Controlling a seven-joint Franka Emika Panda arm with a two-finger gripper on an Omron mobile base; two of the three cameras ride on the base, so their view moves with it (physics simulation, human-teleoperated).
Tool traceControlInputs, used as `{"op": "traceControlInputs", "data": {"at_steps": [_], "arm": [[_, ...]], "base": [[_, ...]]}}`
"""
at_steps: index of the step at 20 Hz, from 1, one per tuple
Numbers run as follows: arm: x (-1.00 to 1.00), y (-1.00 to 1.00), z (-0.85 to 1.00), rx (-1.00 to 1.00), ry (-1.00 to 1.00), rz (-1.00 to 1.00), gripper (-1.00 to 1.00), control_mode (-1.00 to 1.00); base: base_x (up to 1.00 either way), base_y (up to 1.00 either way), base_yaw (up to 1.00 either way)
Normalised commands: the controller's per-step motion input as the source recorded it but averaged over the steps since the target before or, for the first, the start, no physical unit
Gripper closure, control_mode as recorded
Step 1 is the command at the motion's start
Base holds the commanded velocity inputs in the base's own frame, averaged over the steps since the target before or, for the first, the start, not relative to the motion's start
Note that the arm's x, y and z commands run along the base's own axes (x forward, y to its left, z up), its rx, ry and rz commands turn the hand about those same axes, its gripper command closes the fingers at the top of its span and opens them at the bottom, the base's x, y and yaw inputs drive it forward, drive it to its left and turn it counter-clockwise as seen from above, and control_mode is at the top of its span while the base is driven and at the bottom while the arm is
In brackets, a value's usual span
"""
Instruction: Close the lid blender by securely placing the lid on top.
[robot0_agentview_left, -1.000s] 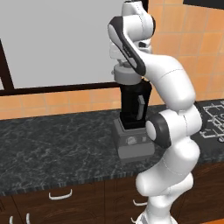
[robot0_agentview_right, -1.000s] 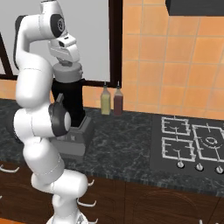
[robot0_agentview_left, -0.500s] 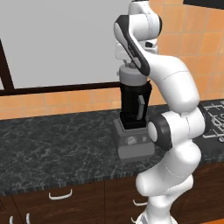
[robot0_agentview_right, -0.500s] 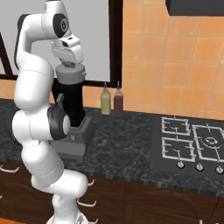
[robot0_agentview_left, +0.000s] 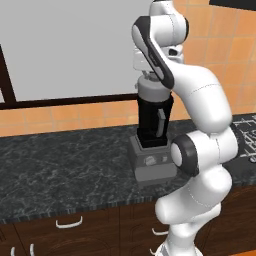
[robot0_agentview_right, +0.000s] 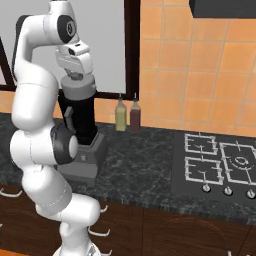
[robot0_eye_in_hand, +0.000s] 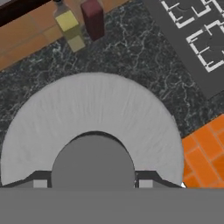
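The blender (robot0_agentview_left: 152, 120) is a tall black jar with a grey side handle on a boxy grey base (robot0_agentview_left: 151, 162), standing on the dark counter. The round light-grey lid (robot0_agentview_left: 153, 90) lies level at the jar's rim, and no gap shows between them. My gripper (robot0_agentview_left: 148, 76) points straight down, shut on the lid's centre knob. From the right base view the lid (robot0_agentview_right: 77, 89) caps the black blender jar (robot0_agentview_right: 78, 120) under the gripper (robot0_agentview_right: 75, 76). In the hand view the lid (robot0_eye_in_hand: 96, 111) hides the jar, and the fingertips (robot0_eye_in_hand: 39, 183) flank the raised knob (robot0_eye_in_hand: 92, 162).
A yellow-green bottle (robot0_agentview_right: 120, 114) and a dark red bottle (robot0_agentview_right: 135, 114) stand by the tiled wall right of the blender. A gas hob (robot0_agentview_right: 220, 162) lies further right on the counter (robot0_agentview_right: 145, 160). My own arm's elbow hangs close in front of the blender base.
The gripper has come down with the lid, from a little above the jar to resting at its rim. The blender and bottles have not moved.
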Motion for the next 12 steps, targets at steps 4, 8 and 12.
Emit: {"op": "traceControlInputs", "data": {"at_steps": [4,8,12], "arm": [[-0.04,0.10,0.15,0.00,0.08,0.00,1.00,-1.00],[-0.16,0.06,0.11,0.00,0.06,0.00,1.00,-1.00],[-0.22,0.10,0.21,0.00,0.10,0.00,1.00,-1.00]], "base": [[0.00,0.00,0.00],[0.00,0.00,0.00],[0.00,0.00,0.00]]}}
